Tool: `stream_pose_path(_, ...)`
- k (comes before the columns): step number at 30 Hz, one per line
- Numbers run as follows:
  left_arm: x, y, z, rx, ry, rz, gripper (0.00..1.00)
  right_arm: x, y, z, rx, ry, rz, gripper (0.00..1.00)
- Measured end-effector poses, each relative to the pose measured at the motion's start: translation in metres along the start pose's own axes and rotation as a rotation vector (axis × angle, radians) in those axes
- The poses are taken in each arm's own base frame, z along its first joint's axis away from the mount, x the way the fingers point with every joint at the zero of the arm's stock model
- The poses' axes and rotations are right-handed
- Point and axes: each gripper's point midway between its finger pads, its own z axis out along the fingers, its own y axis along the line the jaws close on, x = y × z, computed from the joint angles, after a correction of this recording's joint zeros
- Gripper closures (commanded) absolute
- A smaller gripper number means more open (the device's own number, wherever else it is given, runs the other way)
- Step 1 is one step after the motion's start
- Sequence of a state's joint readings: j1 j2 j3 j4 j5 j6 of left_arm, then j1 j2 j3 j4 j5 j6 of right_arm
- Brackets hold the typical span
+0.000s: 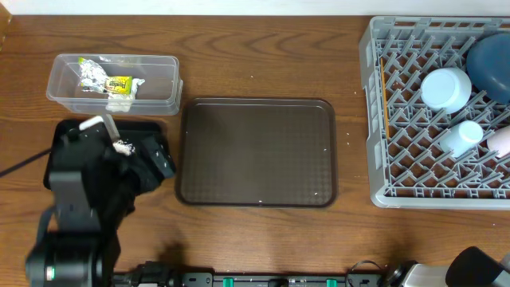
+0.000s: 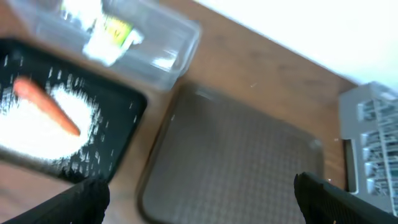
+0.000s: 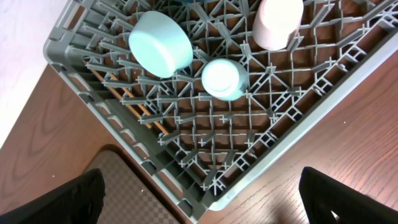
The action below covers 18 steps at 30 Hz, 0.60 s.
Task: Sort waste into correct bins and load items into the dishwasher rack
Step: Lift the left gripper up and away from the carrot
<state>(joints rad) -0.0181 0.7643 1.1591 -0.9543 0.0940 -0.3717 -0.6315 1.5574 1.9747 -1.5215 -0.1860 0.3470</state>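
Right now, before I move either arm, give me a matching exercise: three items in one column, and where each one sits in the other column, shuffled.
Items:
1. carrot
2. snack wrapper
3. pale-blue bowl

Places:
A. in the clear tub
B. in the grey rack
C. on the black tray, lying on rice

Pairs: 1-C, 2-A, 3-B.

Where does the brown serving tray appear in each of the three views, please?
Overhead: the brown serving tray lies mid-table, left of the grey dishwasher rack.
Left wrist: lower middle, right of the black tray.
Right wrist: only a corner shows, bottom left.
Shared landmark: the dishwasher rack, at the right edge in the left wrist view and filling most of the right wrist view.
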Motion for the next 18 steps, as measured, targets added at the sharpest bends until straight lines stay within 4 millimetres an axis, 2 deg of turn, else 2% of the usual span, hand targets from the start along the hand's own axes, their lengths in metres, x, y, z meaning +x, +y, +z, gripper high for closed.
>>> stream_pose_path(2,0.002,-0.001,-0.005,0.024,-0.038,0.036,0.02,0.0,0.0,0.0,0.0,0.0,0.0,0.01)
stream_pose_path(5,0.006,-0.001,-0.002,0.05,-0.081,0.078,0.02,0.0,0.0,0.0,0.0,0.0,0.0,0.01)
stream_pose_path(14,0.03,-0.002,0.044,0.181,-0.226,0.151,0.02,0.0,0.0,0.0,0.0,0.0,0.0,0.01)
stream_pose_path(18,0.035,-0.014,0.055,0.284,-0.335,0.171,0.02,0.0,0.0,0.0,0.001,0.0,0.0,0.01)
